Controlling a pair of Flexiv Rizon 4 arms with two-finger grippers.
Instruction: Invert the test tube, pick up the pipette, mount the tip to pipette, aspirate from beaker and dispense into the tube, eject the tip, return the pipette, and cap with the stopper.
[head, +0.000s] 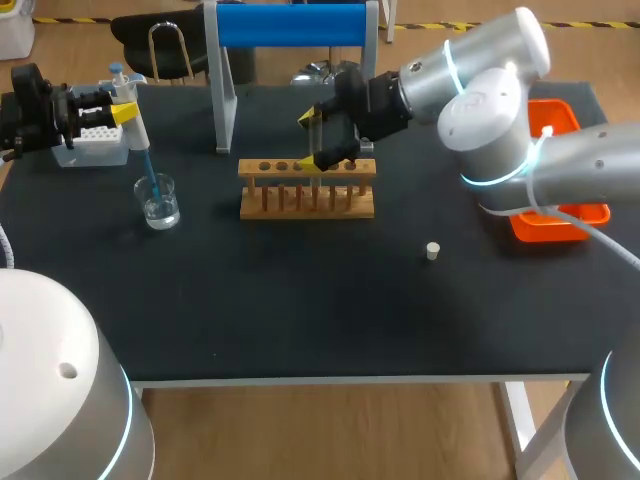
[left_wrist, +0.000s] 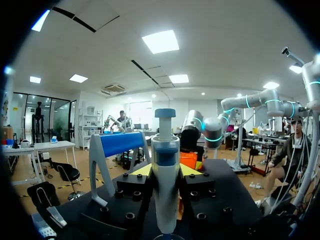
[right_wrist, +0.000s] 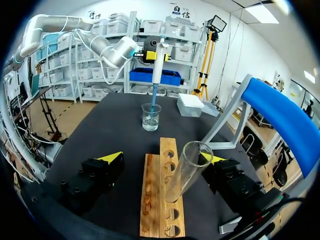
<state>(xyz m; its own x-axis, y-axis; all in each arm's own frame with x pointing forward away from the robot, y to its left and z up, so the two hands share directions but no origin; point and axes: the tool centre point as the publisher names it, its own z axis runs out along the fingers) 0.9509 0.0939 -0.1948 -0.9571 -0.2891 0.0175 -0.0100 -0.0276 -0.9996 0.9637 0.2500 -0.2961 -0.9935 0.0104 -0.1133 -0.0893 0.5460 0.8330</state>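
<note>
My left gripper (head: 125, 112) is shut on the white pipette (head: 135, 125) at the table's back left. The pipette's blue tip (head: 150, 175) dips into the glass beaker (head: 160, 203), which holds clear liquid. In the left wrist view the pipette (left_wrist: 165, 185) stands upright between the gripper's (left_wrist: 166, 172) fingers. My right gripper (head: 318, 142) hangs open over the wooden rack (head: 307, 200). A clear test tube (right_wrist: 187, 170) leans in a rack (right_wrist: 160, 200) hole between its fingers (right_wrist: 112, 156), mouth up. The white stopper (head: 432, 251) lies on the table, right of the rack.
A white tip box (head: 95, 140) sits under my left gripper at the back left. A stand with a blue bar (head: 290, 25) rises behind the rack. An orange tray (head: 560, 215) lies at the right edge, under my right arm.
</note>
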